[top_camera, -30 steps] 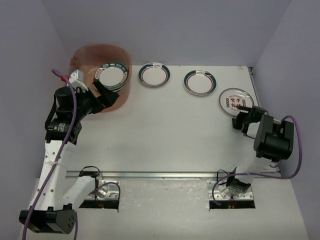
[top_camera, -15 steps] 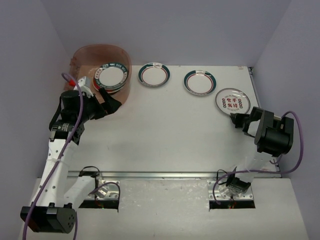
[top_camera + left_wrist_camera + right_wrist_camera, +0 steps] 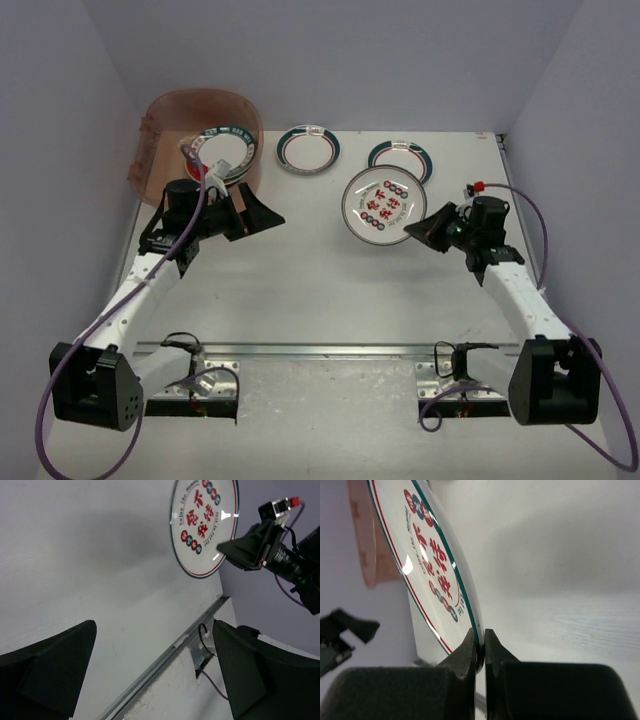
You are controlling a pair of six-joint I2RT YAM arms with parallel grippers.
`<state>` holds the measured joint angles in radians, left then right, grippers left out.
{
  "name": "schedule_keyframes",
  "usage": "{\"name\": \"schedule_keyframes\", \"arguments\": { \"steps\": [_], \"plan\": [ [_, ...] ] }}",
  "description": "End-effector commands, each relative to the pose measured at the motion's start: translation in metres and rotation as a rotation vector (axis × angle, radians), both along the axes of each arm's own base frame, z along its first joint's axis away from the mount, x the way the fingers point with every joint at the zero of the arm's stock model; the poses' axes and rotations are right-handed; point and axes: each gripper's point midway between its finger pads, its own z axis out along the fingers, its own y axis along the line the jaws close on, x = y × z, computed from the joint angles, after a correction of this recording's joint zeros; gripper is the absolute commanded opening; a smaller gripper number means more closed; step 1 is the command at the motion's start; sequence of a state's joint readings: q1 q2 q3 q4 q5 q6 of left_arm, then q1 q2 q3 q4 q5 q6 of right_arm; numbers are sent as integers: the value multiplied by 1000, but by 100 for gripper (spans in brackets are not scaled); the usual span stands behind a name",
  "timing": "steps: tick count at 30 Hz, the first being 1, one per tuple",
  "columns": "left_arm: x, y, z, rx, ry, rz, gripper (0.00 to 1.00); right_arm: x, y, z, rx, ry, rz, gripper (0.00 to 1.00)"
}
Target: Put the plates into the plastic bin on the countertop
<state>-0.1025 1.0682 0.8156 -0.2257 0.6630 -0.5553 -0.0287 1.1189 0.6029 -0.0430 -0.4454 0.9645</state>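
Progress: partly done. At least one plate lies in the bin, two wait on the surface, and one is in the air.
Bin [image 3: 160, 130]: far left corner of the surface [image 3: 320, 290]. A dark-rimmed plate [image 3: 225, 150] lies on top inside. Something seems to be stacked under it, but the count cannot be read.
Left hand [image 3: 255, 222]: just in front of the bin, high over the surface. Its wrist view shows the fingers spread wide with nothing between them.
Waiting plates: one ringed plate [image 3: 308, 150] lies flat at the far edge, right of the bin. A second [image 3: 400, 157] lies further right, partly hidden behind the lifted one.
Lifted plate [image 3: 383, 205]: white with red characters, clear of the surface and tilted on edge, right of centre and well apart from the bin.
Right hand [image 3: 480, 640]: fingers pressed onto the rim of the lifted plate, one on each face. The grip is at the very edge, and the rest of the plate stands out to the left of the hand, toward the bin.
Left to do (judgement): carry this plate across to the bin, then the two waiting ones.
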Motion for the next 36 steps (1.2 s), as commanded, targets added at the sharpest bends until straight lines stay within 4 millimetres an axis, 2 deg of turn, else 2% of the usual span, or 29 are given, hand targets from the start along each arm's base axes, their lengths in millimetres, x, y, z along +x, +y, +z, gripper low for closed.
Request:
{"name": "schedule_keyframes", "arguments": {
  "steps": [1, 3, 5, 8, 10, 11, 14, 16, 17, 19, 20, 21, 22, 23, 25, 28, 30, 31, 32, 33, 34, 36],
  "plan": [
    [3, -37, 31, -161, -131, -192, 100, -19, 81, 57, 86, -122, 514, 0],
    [6, -40, 40, -182, -175, -213, 100, -28, 108, 66, 111, -126, 636, 0],
    [16, -37, 43, -160, -196, -172, 99, -32, 124, 83, 176, -173, 693, 0],
    [30, -29, 26, -80, -128, -99, 85, -35, 140, 93, 187, -214, 742, 0],
    [37, -27, 18, -62, -102, -85, 70, -38, 150, 94, 203, -217, 781, 0],
    [39, -27, 16, -61, -93, -87, 56, -40, 154, 95, 211, -220, 796, 0],
    [43, -29, 17, -70, -92, -87, 2, -42, 162, 95, 245, -212, 819, 0],
    [48, -27, 25, -72, -107, -58, 0, -43, 164, 96, 265, -228, 840, 1],
    [55, -21, 29, -63, -116, -12, 0, -43, 164, 96, 272, -224, 842, 16],
    [64, -8, 46, -80, -130, 67, 0, -35, 157, 90, 267, -212, 806, 79],
    [71, 3, 51, -84, -131, 129, 0, -32, 152, 85, 259, -203, 780, 96],
    [80, 25, 58, -93, -120, 223, 0, -23, 140, 78, 244, -185, 720, 99],
    [88, 55, 67, -109, -103, 329, 0, -13, 123, 68, 224, -160, 637, 99],
    [96, 84, 76, -104, -106, 437, 0, -11, 110, 48, 208, -114, 570, 99],
    [104, 130, 90, -87, -119, 613, 0, -11, 92, 26, 185, -61, 496, 99],
    [113, 197, 101, -76, -121, 876, 0, -18, 78, 5, 169, -27, 460, 99],
    [125, 233, 95, -34, -99, 1014, 0, -21, 74, -1, 163, -19, 450, 99],
    [136, 245, 90, -13, -74, 1051, 0, -23, 73, -4, 160, -16, 445, 99],
    [151, 252, 77, 3, -28, 1054, 0, -24, 73, -7, 162, -18, 441, 99],
    [169, 259, 54, 21, 36, 1049, 0, -26, 73, -10, 172, -23, 437, 99],
    [179, 260, 59, 16, 30, 1035, 0, -27, 73, -11, 185, -16, 433, 99],
    [211, 264, 32, 19, 94, 1000, 0, -30, 74, -15, 194, -17, 438, 99]
  ]
}}
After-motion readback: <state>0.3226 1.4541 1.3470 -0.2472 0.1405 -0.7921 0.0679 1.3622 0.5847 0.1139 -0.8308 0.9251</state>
